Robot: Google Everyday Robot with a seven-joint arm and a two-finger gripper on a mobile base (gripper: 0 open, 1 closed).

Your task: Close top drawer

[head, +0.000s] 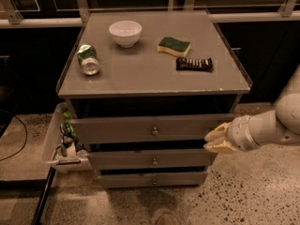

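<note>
The top drawer [117,129], a plain grey front with one small round knob [154,131] at its centre, juts out below the tabletop's [150,74] front edge. The gripper [207,141], fingers slightly parted and empty, sits beneath the front-right corner.

On cabinet top [140,76]: bowl [125,33], tipped can [88,60], sponge [174,46], candy bar [194,64].

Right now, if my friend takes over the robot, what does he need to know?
Gripper: open, holding nothing, at the right end of the top drawer front. I cannot tell whether it touches.
Top drawer: pulled out from the cabinet, with a dark gap above it. Its knob is free.
Done: the gripper is in place by the drawer front. The drawer is not yet closed.
Left: push the front in until the drawer is shut.
</note>
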